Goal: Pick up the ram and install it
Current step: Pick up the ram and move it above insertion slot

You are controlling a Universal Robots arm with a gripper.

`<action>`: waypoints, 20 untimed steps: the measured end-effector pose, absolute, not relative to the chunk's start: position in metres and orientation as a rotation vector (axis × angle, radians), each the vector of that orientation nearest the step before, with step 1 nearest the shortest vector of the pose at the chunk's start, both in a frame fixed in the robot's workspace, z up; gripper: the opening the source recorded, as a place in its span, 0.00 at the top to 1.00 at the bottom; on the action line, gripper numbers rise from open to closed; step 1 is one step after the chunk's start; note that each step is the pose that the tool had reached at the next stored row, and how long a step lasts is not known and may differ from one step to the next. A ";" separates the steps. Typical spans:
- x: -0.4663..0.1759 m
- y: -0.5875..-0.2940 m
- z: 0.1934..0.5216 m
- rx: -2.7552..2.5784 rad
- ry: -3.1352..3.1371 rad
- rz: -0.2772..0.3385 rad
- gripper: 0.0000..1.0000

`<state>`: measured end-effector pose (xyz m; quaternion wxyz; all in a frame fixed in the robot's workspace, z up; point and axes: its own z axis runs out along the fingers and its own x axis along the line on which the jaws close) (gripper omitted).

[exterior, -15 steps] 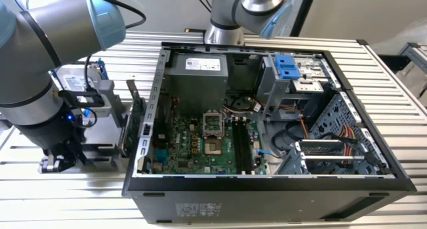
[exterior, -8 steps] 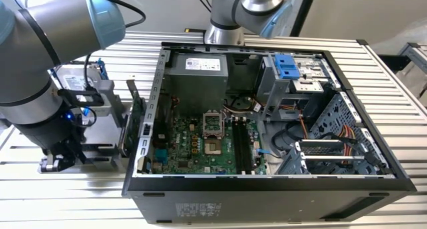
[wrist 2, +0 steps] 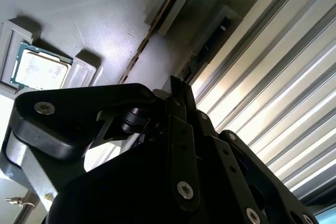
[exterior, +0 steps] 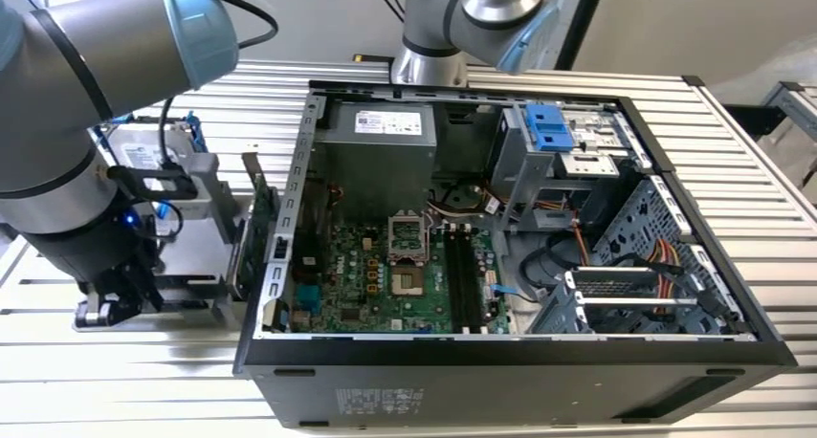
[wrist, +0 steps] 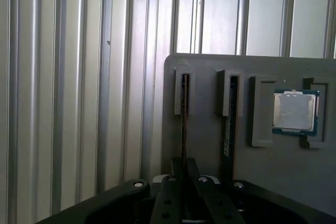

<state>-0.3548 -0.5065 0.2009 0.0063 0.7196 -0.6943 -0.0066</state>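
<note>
Main risk: the grip lands skewed or off-centre on the ram [wrist: 184, 103], a thin stick standing on edge in a tight slot of the grey holder [wrist: 210, 150]. Any tilt vs. the slot walls could bind the board, drag the holder along w/ it, or let the stick slip & drop. 2nd risk: another stick [wrist: 228, 119] stands in the next slot, just beside, so a sideways offset could knock it. The CPU [wrist: 295, 111] lies in its pocket further along the same holder, prob. out of harm's way but exposed. Chips & edge contacts also won't like a squeeze in the wrong spot. Position: in the first wrist view the gripper [wrist: 184, 174] sits dead in line w/ the ram, at the stick's near end, w/ the board's edge running straight into it. In the second wrist view the gripper [wrist 2: 176, 85] lines up w/ the slot furthest from the CPU. Can't tell if it's clamped on the ram or merely around it, as the contact pt is hidden. In the exterior view the gripper [exterior: 115, 309] is low at the holder, on the exterior view's left of the open PC case [exterior: 511, 361] and well apart from the motherboard [exterior: 370, 266].
</note>
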 end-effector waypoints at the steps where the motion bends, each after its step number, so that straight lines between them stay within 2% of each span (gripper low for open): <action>1: -0.355 -0.506 0.201 2.252 -2.173 -0.021 1.00; 20: -0.355 -0.506 0.211 2.252 -2.173 -0.021 1.00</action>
